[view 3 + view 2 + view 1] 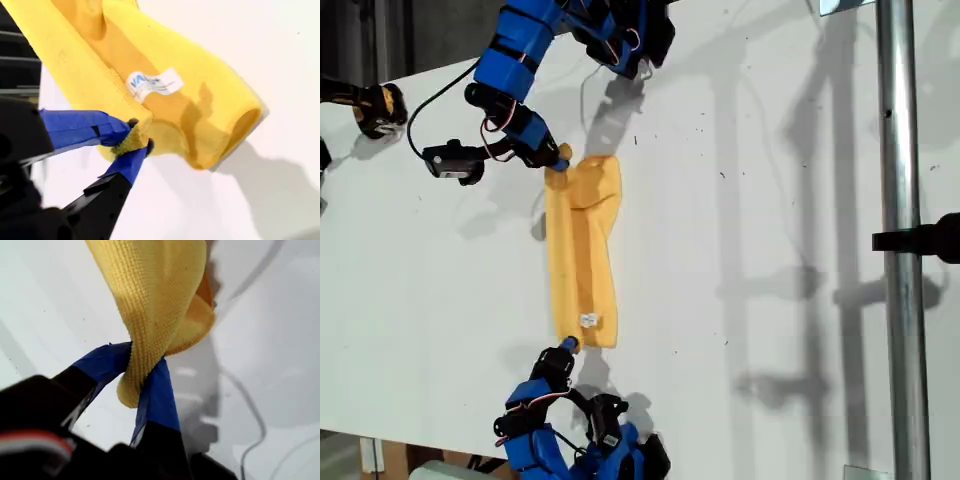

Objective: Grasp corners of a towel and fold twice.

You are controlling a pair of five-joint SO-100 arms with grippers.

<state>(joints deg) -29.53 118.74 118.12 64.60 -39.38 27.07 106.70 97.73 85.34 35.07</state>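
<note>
Yellow microfibre towel (582,250) lies mid-table (770,250) as a narrow strip, long axis 12-to-6 in the exterior view, one long side curled over so it reads half-folded.

My second gripper (132,137) is clamped on the corner (570,340) at the strip's 6 o'clock end; the white tag (152,84) sits just beside its blue-taped fingertips (107,127), same tag at the lower end in the exterior view. So the second arm comes in from 6 o'clock, wrist low.

My first gripper (142,375) pinches a bunched corner at the 12 o'clock end (560,160); cloth is twisted between the jaws, a bit of it poking out behind. First arm reaches in from 11 o'clock, elbow folded.

Both ends held, so the strip is strung between the arms, sagging to the table in between.

Judgement: first fold is in progress. The next move is to lay the strip down and let go. Both arms must travel together or the strip skews.
</note>
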